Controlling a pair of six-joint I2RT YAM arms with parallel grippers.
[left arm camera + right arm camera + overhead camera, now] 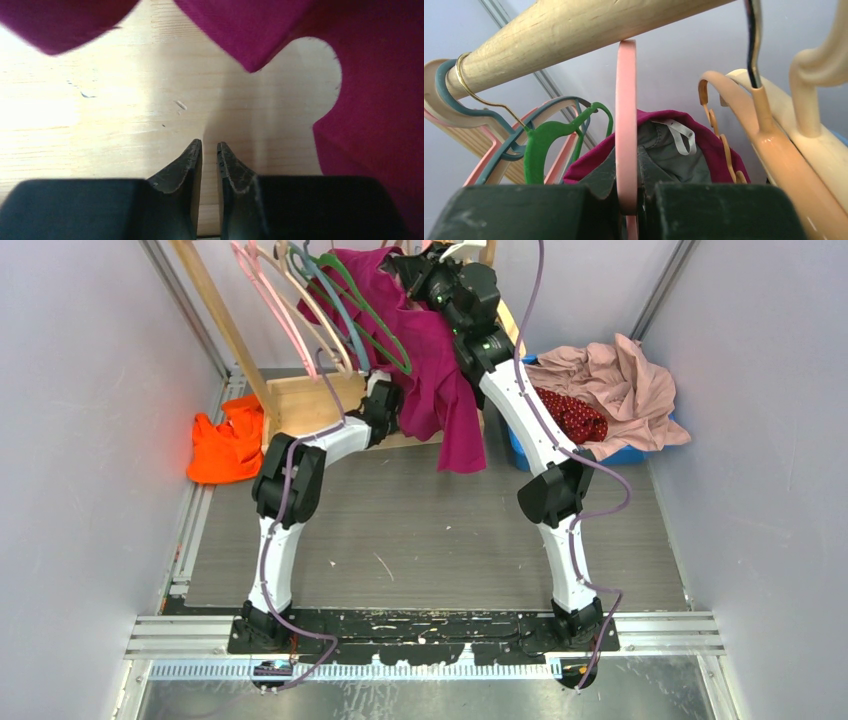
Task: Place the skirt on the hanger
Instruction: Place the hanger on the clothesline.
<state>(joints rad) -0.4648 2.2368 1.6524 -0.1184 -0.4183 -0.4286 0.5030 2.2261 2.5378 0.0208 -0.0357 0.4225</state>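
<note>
Dark red with small white dots, a cloth [571, 416] lies bunched in a blue bin [628, 455] at the far right of the table, partly covered by a crumpled pale pink garment [622, 380] that spills over the bin's rim. That cloth is well apart from both grippers and not on any hanger. The right arm reaches up and back to the clothes rack, where the right gripper [628, 192] is clenched on the stem of the thin pink hanger [626, 110]. The hanger's round hook loops over the pale wooden rod [574, 25]. Behind that hanger, in the wrist view, the plain magenta skirt [440, 390] shows a grey lining with a white loop; whether it hangs on the pink hanger itself cannot be told. A green hanger [546, 145] hangs to the left of the pink one on the same rod, and a broad tan hanger [774, 150] hangs to its right. The left arm reaches forward under the drooping magenta fabric. The left gripper [209, 150] has its fingers drawn almost together — only a sliver of gap, nothing in it — above a light wooden board [100, 115], with magenta cloth hanging around the top and right of its view. An orange cloth [225, 445] lies crumpled by the left wall, apart from everything else.
</note>
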